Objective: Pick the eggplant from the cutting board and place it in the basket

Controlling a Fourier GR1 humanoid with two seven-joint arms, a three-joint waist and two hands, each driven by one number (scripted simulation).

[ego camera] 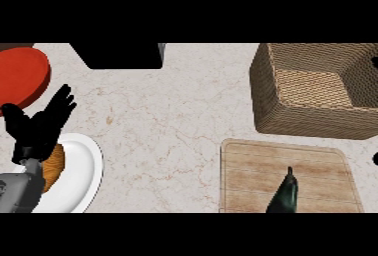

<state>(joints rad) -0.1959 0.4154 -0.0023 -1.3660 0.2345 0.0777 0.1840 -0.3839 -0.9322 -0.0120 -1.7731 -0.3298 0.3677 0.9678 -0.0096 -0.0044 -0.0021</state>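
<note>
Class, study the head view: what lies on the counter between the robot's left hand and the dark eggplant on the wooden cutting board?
In the head view, between the black left hand and the dark eggplant lie the white plate, bare marble counter, then the wooden cutting board.

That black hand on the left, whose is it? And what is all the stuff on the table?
It belongs to a robot. The picture is taken from the robot's head, looking straight down at a kitchen counter. The left hand is black, on a grey arm, open with its fingers up, just resting and holding nothing. Only black bits of the right hand can be seen here, at the right edge. Under the left arm is a white plate with something orange-brown on it, and above that a red plate. On the right lies a wooden cutting board with a dark eggplant on it. Behind the board stands a woven basket, where the eggplant should go. A black box sits at the top.
</note>
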